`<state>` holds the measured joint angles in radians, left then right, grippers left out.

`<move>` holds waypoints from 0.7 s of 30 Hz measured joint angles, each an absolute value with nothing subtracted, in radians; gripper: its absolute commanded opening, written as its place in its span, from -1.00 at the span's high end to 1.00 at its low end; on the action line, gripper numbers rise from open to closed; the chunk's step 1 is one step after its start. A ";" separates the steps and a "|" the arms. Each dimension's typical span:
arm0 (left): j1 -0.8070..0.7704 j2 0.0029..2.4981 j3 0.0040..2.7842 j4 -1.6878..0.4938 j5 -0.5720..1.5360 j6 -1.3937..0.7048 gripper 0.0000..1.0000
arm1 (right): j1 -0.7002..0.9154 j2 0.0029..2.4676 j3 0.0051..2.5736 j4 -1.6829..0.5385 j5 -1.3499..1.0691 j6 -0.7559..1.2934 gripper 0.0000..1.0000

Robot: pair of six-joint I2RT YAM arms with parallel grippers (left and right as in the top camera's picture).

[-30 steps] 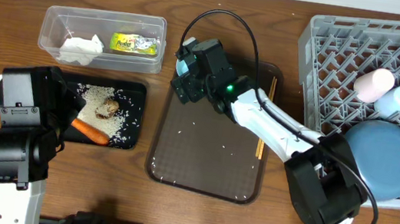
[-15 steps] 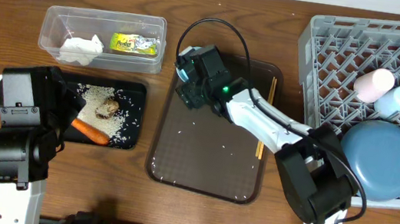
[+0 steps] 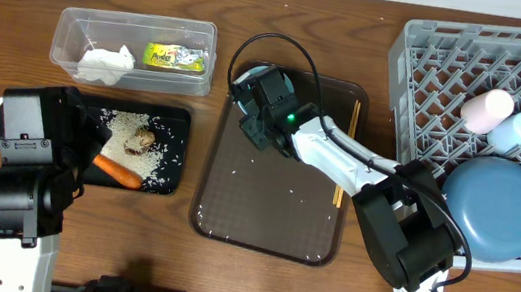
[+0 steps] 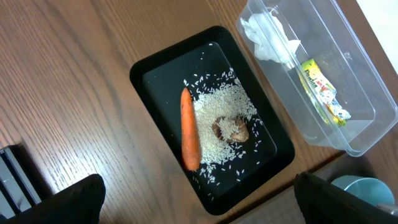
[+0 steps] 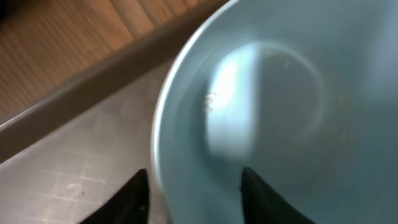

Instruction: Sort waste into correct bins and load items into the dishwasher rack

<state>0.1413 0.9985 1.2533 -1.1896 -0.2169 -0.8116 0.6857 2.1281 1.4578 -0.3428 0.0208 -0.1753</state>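
Note:
My right gripper [image 3: 249, 102] [image 5: 194, 180] hangs over the small pale-blue bowl [image 5: 280, 112] at the serving tray's far left corner. Its jaws are partly drawn in and straddle the bowl's rim, one finger outside, one inside, with a gap still showing. The carrot [image 4: 189, 127], brown lump [image 4: 231, 129] and rice [image 4: 217, 112] lie in the black tray [image 3: 179, 115]. The wrapper [image 3: 175, 56] and tissue [image 3: 105, 62] sit in the clear tub [image 3: 136, 21]. My left gripper [image 4: 196, 186] is open and empty above the black tray's near edge.
The grey rack [image 3: 431, 78] at right holds the blue plate [image 3: 494, 207], a pinkish cup [image 3: 487, 108] and a pale-blue cup [image 3: 517, 129]. Chopsticks [image 3: 350, 128] lie along the right side of the dark-brown serving tray [image 3: 272, 208], which carries scattered rice grains.
The right gripper has shifted slightly toward the table's front over the bowl and its jaws have drawn in around the rim. The left arm has not moved.

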 measured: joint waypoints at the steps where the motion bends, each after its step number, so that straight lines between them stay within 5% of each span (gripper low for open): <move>1: 0.141 0.999 1.253 -1.190 -0.217 -0.812 -0.96 | 0.686 2.128 1.457 -0.347 0.024 -0.177 0.28; 11: 0.141 0.999 1.253 -1.190 -0.217 -0.812 -0.96 | 0.686 2.128 1.458 -0.424 0.051 -0.178 0.55; 18: 0.141 0.999 1.253 -1.190 -0.217 -0.812 -0.96 | 0.686 2.128 1.527 -0.542 0.074 -0.139 0.97; 21: 0.141 0.999 1.253 -1.190 -0.217 -0.812 -0.96 | 0.686 2.127 1.575 -0.572 0.079 -0.112 0.98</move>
